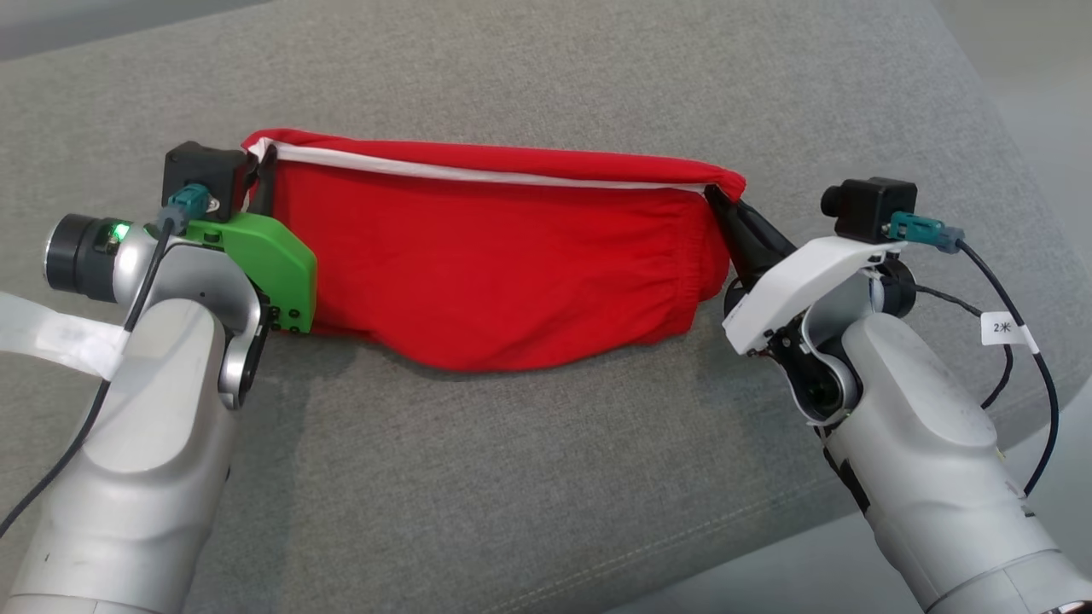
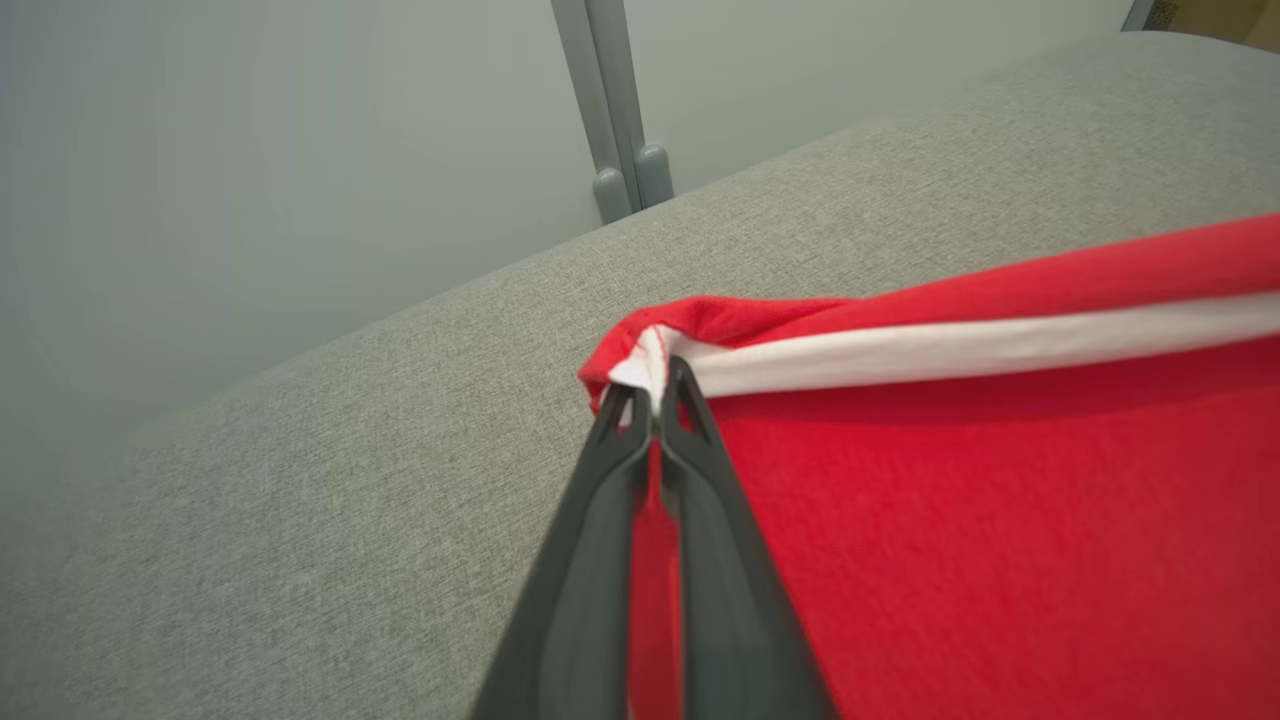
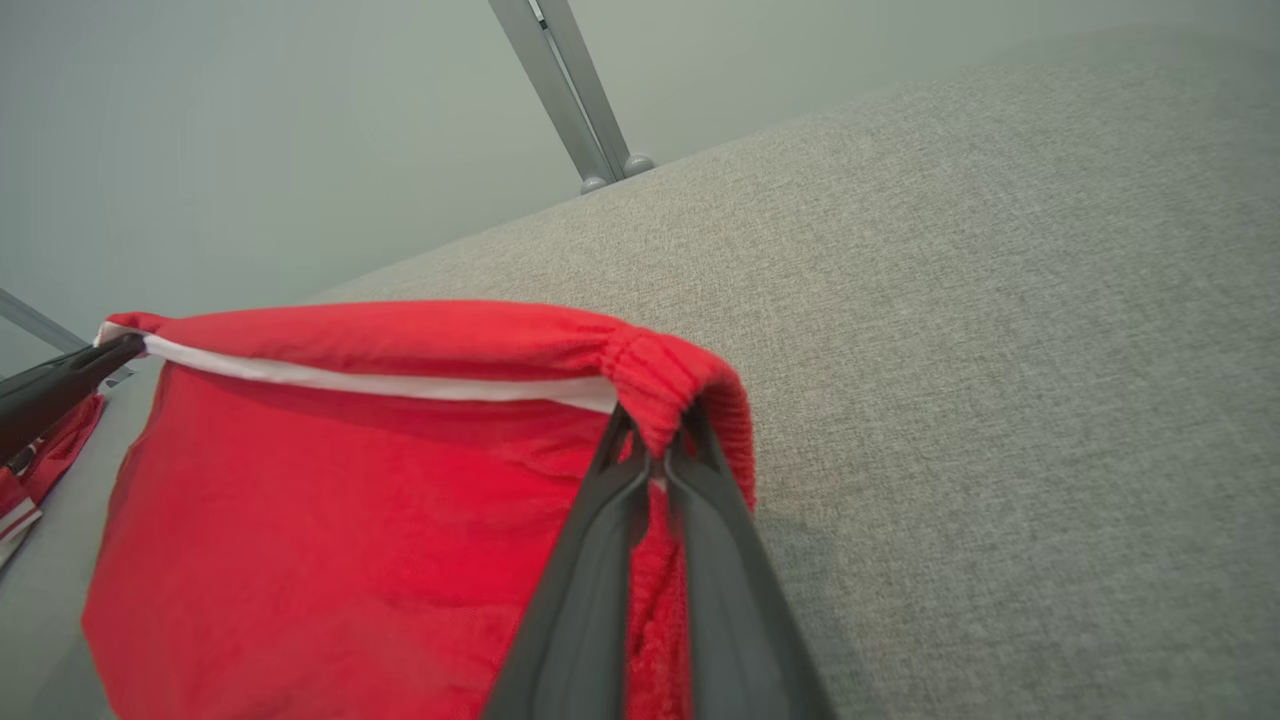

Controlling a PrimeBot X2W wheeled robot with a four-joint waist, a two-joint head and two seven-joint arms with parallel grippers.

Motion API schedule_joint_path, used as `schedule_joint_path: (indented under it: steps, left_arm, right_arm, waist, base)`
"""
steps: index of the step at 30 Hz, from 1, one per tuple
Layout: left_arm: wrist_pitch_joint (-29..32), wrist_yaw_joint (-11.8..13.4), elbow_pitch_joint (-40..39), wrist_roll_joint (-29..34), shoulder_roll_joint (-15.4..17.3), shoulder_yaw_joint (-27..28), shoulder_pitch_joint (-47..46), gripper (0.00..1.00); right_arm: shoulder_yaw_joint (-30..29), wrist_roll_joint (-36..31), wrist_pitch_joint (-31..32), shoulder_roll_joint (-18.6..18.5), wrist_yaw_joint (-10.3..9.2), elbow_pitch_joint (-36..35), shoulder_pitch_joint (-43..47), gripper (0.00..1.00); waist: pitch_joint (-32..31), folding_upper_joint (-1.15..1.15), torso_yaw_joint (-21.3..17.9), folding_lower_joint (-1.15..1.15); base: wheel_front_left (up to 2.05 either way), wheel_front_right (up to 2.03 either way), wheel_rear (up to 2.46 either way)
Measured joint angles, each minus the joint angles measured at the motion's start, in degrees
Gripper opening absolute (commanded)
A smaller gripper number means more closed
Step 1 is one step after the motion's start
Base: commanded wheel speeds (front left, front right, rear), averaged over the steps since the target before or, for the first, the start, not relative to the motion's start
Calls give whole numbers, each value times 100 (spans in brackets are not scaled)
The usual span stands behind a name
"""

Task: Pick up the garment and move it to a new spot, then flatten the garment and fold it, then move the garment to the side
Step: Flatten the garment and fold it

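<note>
Head view: a red garment (image 1: 503, 264), possibly shorts, stretches left to right over a grey cushion (image 1: 512, 477), its lower edge resting there; left tool (image 1: 260, 183) and right tool (image 1: 721, 205) each pinch one upper corner tight.

A corner of the red soft fabric garment (image 2: 980, 480) is being pinched between the two long dark fingers of the left gripper (image 2: 655, 385), the tips being pressed together on the cloth. A white band (image 2: 950, 345) is being shown along the garment's upper edge, running off to the right. Behind it, a grey woven upholstered surface (image 2: 300, 480) is being displayed. Beyond that, a pair of grey metal posts (image 2: 615, 110) is being seen against a pale wall (image 2: 250, 150).
</note>
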Motion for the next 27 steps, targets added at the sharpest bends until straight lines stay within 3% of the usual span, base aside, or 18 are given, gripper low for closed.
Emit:
schedule_joint_path:
  steps: [1,3,4,5,7,8,9,14,20,27]
  left_arm:
    - [-5,0,79,19,4,12,-63,0]
    - [-23,0,230,37,-47,-1,-180,23]
    - [-23,1,316,45,-82,-4,-236,38]
    - [-22,2,391,45,-122,-1,-279,43]
    - [-73,22,556,43,-188,4,-332,84]
    - [-110,29,616,42,-215,8,-337,100]
    - [-180,55,681,33,-243,43,-343,100]
    - [-414,148,923,-35,-269,201,-456,100]
    - [-722,142,1118,-204,-526,258,-493,100]
    - [-904,-63,1490,-464,-749,193,-349,100]
  right_arm:
    - [14,-15,-21,0,0,60,-69,3]
    - [18,-54,-116,-15,0,174,-162,15]
    - [21,-56,-147,-20,0,240,-193,27]
    - [26,-56,-188,-19,0,307,-223,29]
    - [44,-59,-277,-13,1,413,-271,39]
    - [47,-62,-320,-14,1,471,-286,58]
    - [51,-69,-372,-16,0,528,-297,100]
    - [85,-96,-584,-44,0,753,-355,100]
    - [159,-174,-765,-98,2,906,-346,100]
    - [80,-201,-913,-366,49,1025,-52,100]
  waist:
    - [67,0,-46,0]
    - [186,0,-128,0]
    - [240,0,-164,0]
    - [288,0,-196,0]
    - [367,0,-248,0]
    - [396,0,-267,0]
    - [417,0,-278,0]
    - [379,0,-233,0]
    - [220,0,-99,0]
    - [-86,0,90,0]
  base:
    - [0,0,0]
    - [0,0,0]
    - [0,0,0]
    - [0,0,0]
    - [0,0,0]
    - [0,0,0]
    - [0,0,0]
    - [0,0,0]
    - [0,0,0]
    - [0,0,0]
